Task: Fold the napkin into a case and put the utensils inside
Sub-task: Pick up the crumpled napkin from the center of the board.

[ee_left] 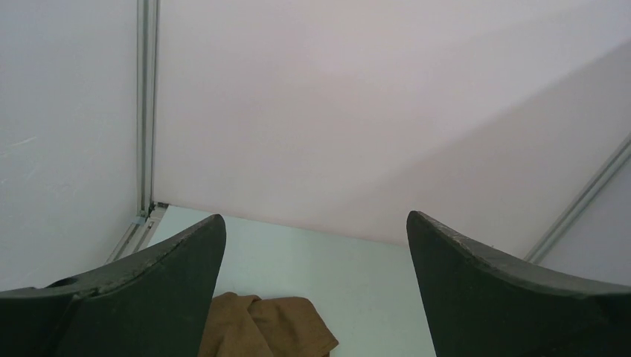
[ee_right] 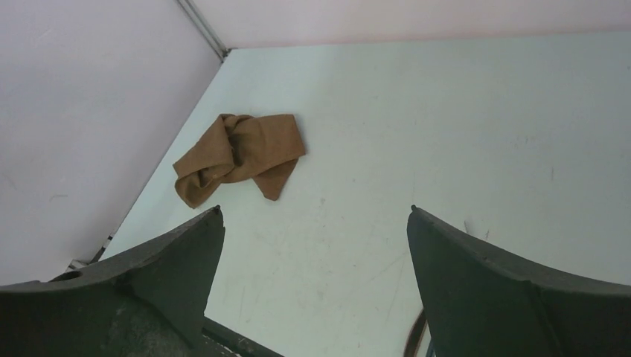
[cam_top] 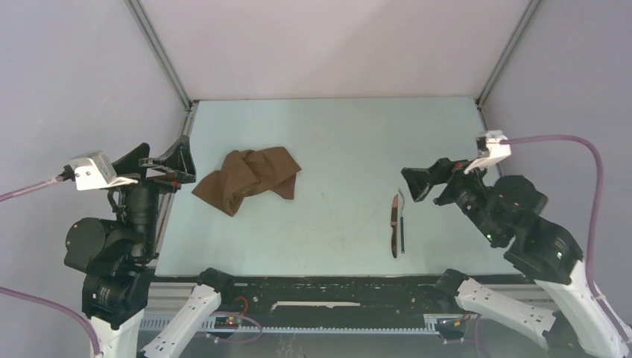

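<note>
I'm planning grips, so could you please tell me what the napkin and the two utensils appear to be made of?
The napkin looks like soft matte brown cloth: it lies crumpled in loose folds. The knife seems wood-handled, brown and dull; its blade is too small to judge. The thinner utensil looks dark, perhaps plastic or metal.

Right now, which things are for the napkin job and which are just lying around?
For the job: napkin, knife, thin dark-handled utensil.
Just lying about: nothing loose that I can see, only the table underneath.
</note>
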You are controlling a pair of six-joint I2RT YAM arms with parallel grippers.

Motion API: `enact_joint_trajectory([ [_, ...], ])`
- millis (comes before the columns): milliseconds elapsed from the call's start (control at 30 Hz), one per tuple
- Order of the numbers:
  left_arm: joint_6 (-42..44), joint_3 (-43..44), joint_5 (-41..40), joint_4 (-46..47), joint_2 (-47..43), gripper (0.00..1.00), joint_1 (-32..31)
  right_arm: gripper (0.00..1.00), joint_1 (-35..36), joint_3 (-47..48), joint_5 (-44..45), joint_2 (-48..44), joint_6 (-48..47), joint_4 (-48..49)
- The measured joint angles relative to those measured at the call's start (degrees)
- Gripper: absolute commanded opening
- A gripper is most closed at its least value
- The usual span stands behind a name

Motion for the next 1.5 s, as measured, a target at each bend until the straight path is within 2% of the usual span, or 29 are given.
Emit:
enact_joint_trajectory([
  [200,-2.08,-0.17,4.44,-0.48,0.04,1.00,1.36,1.00,1.70,-0.17,2.54,8.33,2.47,1.90],
  [400,-3.50,-4.20,7.89,-0.79,0.07,1.00,1.88,1.00,2.54,-0.20,2.82,25.49,6.78,8.57],
  [500,-3.82,-7.19,8.96,-1.99,0.44,1.00,1.99,0.98,1.84,-0.42,-2.12,37.92,10.91,15.63],
  [633,-3.80,-11.91,9.64,-3.37,0.96,1.00,1.95,0.92,-0.59,-0.83,-12.98,53.20,19.98,28.15],
  [767,-3.63,-16.28,8.72,-4.24,0.94,1.00,0.48,0.79,-4.24,-0.90,-22.77,66.95,31.82,43.95],
  [900,-3.39,-18.82,7.52,-4.48,0.70,1.00,-2.14,0.72,-7.04,-0.46,-30.03,79.43,43.19,55.28],
  [1000,-3.34,-19.74,6.21,-4.46,0.59,1.00,-4.87,0.65,-7.82,-0.39,-31.69,84.48,48.72,58.60],
  [1133,-3.32,-20.00,4.66,-4.37,0.63,1.00,-8.00,0.61,-7.63,0.33,-32.72,86.49,53.02,63.58],
  [1267,-3.21,-20.00,3.54,-4.22,0.68,1.00,-10.49,0.51,-7.65,1.86,-32.92,88.67,55.74,67.04],
  [1500,-1.68,-20.00,1.07,-4.22,0.72,1.00,-12.68,0.48,-7.69,3.74,-34.10,93.02,59.19,69.46],
])
